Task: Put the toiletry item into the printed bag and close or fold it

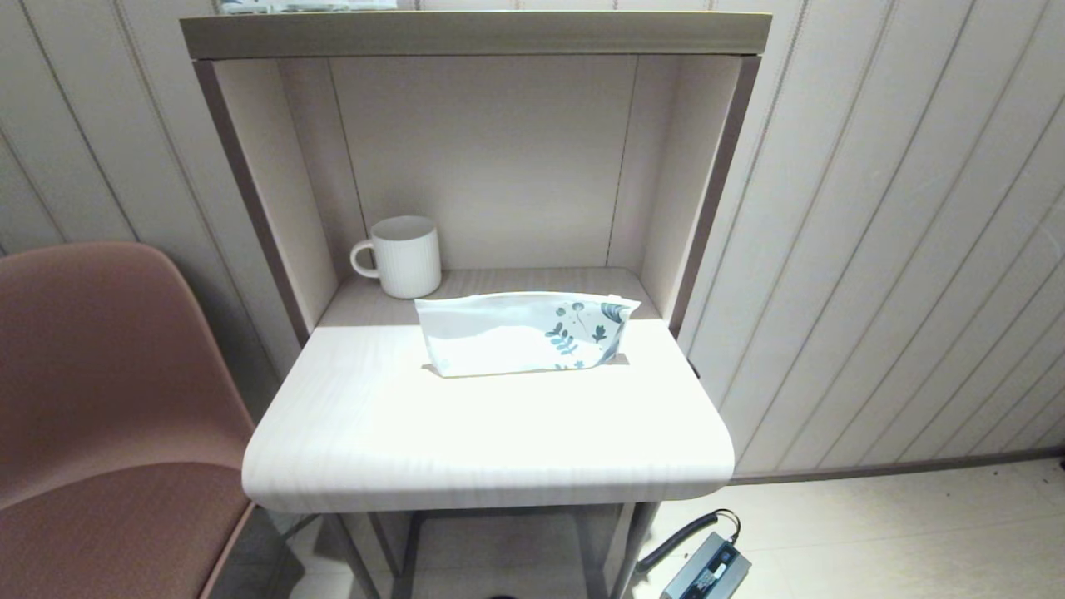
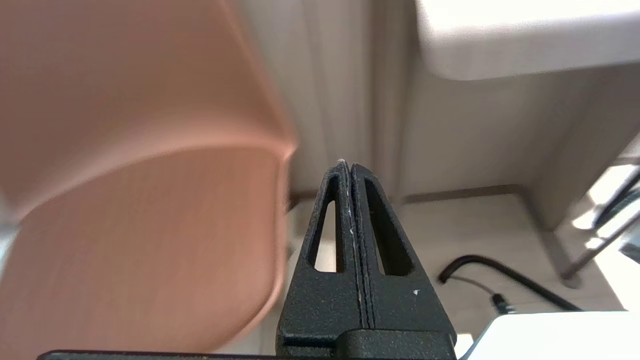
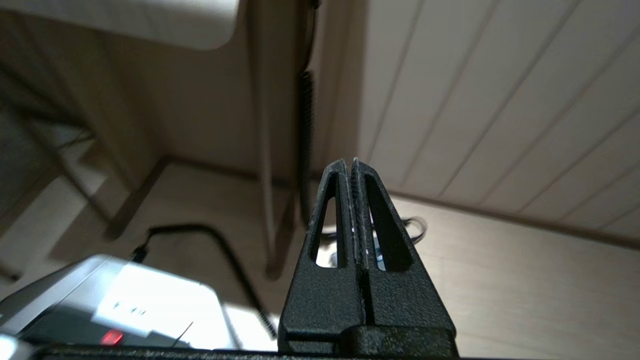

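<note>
Left tool (image 2: 351,167) and right tool (image 3: 350,165) closed, empty, low below tabletop (image 1: 482,441). Printed bag (image 1: 524,333) mid-frame; no toiletry item visible. Open tool before approaching the bag's plain end.

Printed bag (image 1: 524,333) on table (image 1: 466,441); mug (image 1: 403,256) behind, leftward

Three cams, one high, two down low

Head cam looks down on the desk (image 1: 491,433); both wrist cams sit below its edge, facing the floor and wall, left one sharing the chair (image 2: 135,150).

White printed bag (image 1: 526,334) with teal leaves; white ribbed mug (image 1: 403,255).
</note>
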